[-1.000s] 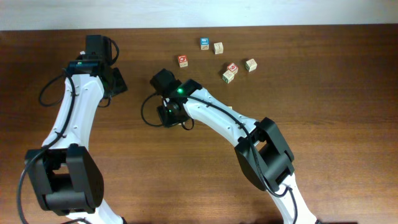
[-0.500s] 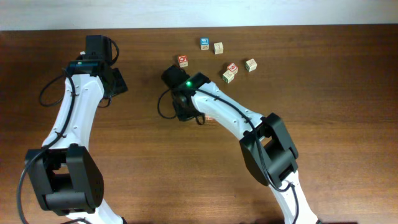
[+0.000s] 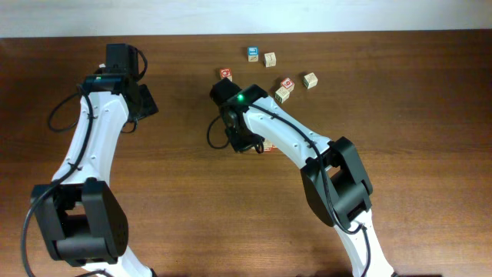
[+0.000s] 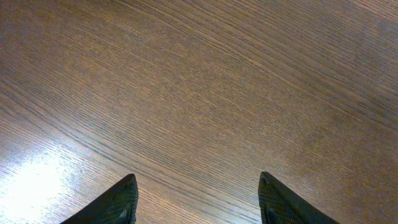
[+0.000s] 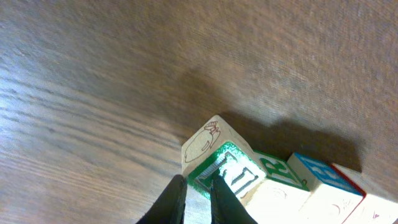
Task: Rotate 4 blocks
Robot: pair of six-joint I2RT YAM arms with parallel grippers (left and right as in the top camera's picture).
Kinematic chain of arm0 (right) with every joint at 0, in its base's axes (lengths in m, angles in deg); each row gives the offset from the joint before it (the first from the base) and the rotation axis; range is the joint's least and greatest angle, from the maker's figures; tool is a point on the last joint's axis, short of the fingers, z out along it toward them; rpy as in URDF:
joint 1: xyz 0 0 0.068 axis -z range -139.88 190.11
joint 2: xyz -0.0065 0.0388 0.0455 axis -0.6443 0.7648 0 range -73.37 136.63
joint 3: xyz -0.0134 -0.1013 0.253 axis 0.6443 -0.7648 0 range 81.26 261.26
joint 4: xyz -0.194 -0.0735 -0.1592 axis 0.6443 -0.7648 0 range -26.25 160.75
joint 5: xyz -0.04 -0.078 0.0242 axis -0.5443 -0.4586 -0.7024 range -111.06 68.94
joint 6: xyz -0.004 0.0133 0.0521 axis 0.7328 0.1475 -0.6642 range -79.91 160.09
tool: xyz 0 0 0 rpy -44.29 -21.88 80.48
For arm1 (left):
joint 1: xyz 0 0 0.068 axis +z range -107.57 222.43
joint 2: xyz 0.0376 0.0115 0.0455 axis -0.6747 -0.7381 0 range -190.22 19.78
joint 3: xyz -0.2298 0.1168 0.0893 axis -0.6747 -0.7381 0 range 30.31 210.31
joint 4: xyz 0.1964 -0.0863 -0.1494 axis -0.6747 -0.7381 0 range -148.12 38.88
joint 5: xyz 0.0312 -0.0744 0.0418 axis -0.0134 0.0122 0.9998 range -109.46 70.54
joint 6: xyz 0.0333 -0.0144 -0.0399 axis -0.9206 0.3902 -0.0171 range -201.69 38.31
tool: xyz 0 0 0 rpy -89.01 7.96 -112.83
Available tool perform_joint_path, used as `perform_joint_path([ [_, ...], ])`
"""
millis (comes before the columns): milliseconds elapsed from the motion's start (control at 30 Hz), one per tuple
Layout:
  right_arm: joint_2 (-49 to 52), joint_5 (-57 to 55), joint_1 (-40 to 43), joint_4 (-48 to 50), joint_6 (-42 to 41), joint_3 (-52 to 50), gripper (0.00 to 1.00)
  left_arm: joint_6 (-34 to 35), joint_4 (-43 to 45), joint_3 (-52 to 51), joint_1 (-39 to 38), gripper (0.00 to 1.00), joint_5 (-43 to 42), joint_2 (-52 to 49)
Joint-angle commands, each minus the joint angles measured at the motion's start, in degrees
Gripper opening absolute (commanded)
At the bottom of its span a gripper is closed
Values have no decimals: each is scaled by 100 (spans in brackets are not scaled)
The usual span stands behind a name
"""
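- Overhead: the black two-finger right claw (image 3: 247, 144) sits mid-table, tucked under its own white arm. A red-orange sliver (image 3: 267, 146) shows just beside it, too hidden to name. Farther back on the dark brown wooden table (image 3: 415, 154) lie six small light-wood alphabet cubes. They are a blue-faced cube, a pale tan cube (image 3: 270, 59), two red-marked cubes (image 3: 287, 84), a green-faced cube (image 3: 282, 94) just beside one of them, and a second tan cube (image 3: 310, 80). The black left claw (image 3: 142, 100) is well apart from all of them, so the right arm is nearer.
- Left wrist: the left claw (image 4: 199, 202) gapes wide over bare wood and holds nothing.
- Right wrist: the right claw (image 5: 200, 202) is all but closed, with only a slit between its fingers, and no grip shows.
  - Straight ahead, at its tips, a light-wood cube with a green-framed face (image 5: 217, 165) sits corner-on to the fingers. I cannot tell whether they touch it.
  - More cubes adjoin it on the right, a blue-faced cube (image 5: 317, 177) among them.
  - A cube has no long axis. The jaws would likely have to widen and square up to its faces before turning it.
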Motion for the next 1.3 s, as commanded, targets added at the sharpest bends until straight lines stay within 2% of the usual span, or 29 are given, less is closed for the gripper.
perform_joint_path([
  [0,109,175,68,-203,190,-83,16,72,-20,131,2,61,42,-50],
  [100,-66,568,68,-269,256,122,25,72,-17,131,2,61,42,-50],
  [167,-146,778,68,-643,256,699,31,72,-50,131,2,61,37,-50],
  [267,-149,778,136,-1926,254,2533,35,-144,-87,133,-4,50,-387,-37],
  [367,-149,914,505,-3250,249,4715,39,-654,-85,133,-96,50,-1082,15],
  [400,-315,1276,737,-3246,249,5101,39,-776,-155,133,-212,51,-1215,15],
  [467,-905,1663,1250,-3248,249,5143,39,-774,-223,133,-470,52,-1213,15],
  [533,-1655,1707,1722,-3248,254,4715,40,-774,-225,133,-717,53,-1211,15],
  [600,-2275,1613,2103,-3248,256,3853,40,-772,-203,131,-918,52,-1202,13],
  [700,-2472,1615,2430,-3185,343,1912,39,-501,-105,131,-1121,51,-1102,9],
  [733,-2450,1641,2457,-2894,341,1154,39,-358,-87,131,-1156,50,-1102,2],
  [833,-2437,2022,2459,-1189,166,-1021,39,-26,-13,122,-1335,42,-1099,-33],
  [900,-2415,2070,2457,-387,74,-1882,38,101,-7,96,-1495,40,-1102,-144],
  [967,-2347,2216,2441,186,72,-2474,38,302,-2,94,-1637,37,-1104,-369],
  [1033,-2326,2378,2328,667,-175,-2955,28,487,107,94,-1652,30,-1119,-599],
  [1100,-2326,2382,2116,1032,-570,-3254,25,522,214,94,-1652,25,-1121,-723],
  [1200,-2297,2105,1482,1792,-1401,-3510,26,522,463,94,-1609,26,-1012,-758],
  [1233,-2258,1893,1263,1926,-1593,-3510,31,522,542,94,-1565,26,-942,-758],
  [1267,-2199,1655,1005,2085,-1749,-3510,33,522,581,94,-1493,26,-817,-758],
])
